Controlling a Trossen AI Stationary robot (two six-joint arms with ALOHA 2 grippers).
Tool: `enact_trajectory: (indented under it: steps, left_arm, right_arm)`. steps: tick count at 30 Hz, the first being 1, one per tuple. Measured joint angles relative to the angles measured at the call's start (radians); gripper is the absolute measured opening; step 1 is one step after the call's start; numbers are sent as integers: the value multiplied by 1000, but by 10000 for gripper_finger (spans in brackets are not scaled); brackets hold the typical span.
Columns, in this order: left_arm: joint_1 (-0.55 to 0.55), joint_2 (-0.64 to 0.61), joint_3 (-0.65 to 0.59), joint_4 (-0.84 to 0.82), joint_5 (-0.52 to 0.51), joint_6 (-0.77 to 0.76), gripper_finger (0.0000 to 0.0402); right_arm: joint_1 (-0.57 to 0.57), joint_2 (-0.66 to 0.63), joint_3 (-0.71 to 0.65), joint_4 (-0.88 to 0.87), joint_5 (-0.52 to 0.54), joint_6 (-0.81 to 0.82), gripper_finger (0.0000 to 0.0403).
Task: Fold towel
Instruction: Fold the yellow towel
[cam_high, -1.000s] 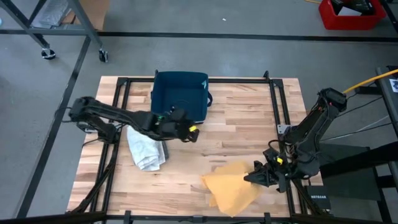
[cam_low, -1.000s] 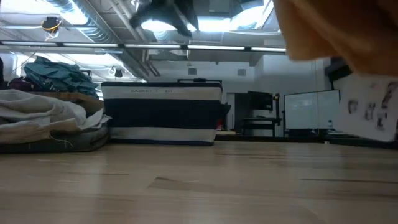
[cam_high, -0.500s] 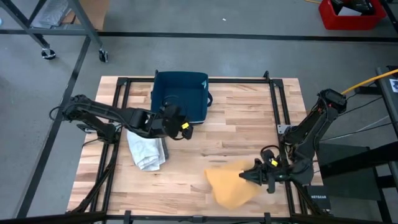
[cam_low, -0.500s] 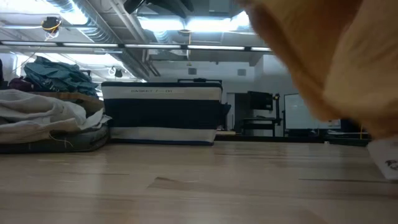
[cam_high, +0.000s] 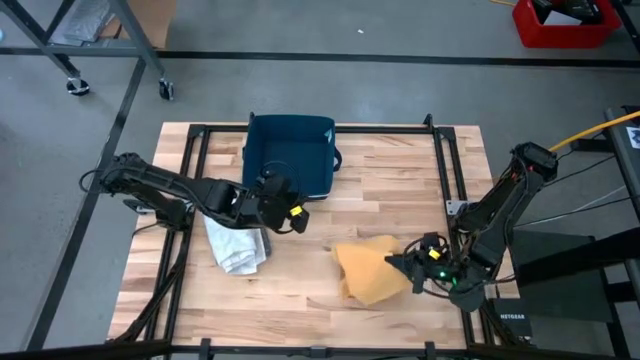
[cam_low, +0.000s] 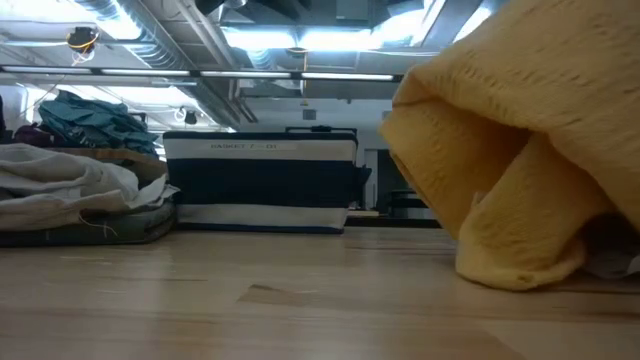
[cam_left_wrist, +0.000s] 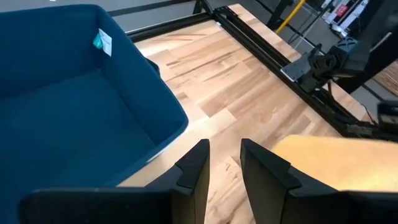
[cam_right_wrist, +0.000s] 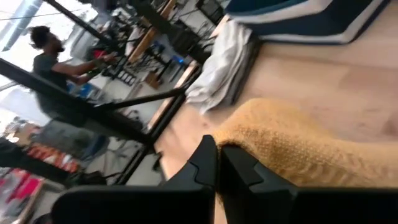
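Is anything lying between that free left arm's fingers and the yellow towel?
Nothing visible: only bare wooden table lies between the left gripper and the yellow towel. The blue bin sits behind it, the white cloth off to its side.

One yellow towel (cam_high: 368, 273), one white cloth (cam_high: 233, 243), one blue bin (cam_high: 289, 155) and two arms are seen on the table (cam_high: 380, 190).

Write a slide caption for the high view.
Right gripper lowers the yellow towel toward the wooden table; left gripper waits by the blue bin.
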Motion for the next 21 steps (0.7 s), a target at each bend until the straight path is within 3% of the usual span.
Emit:
enact_trajectory:
  steps: [7, 21]
  left_arm:
    - [-24, 0, 0, 0, 0, 27, 81]
    - [-27, 17, 0, 0, 1, 31, 81]
  right_arm:
    - [0, -20, 0, -127, 48, 27, 10]
    - [-11, -24, 0, -405, 25, 31, 10]
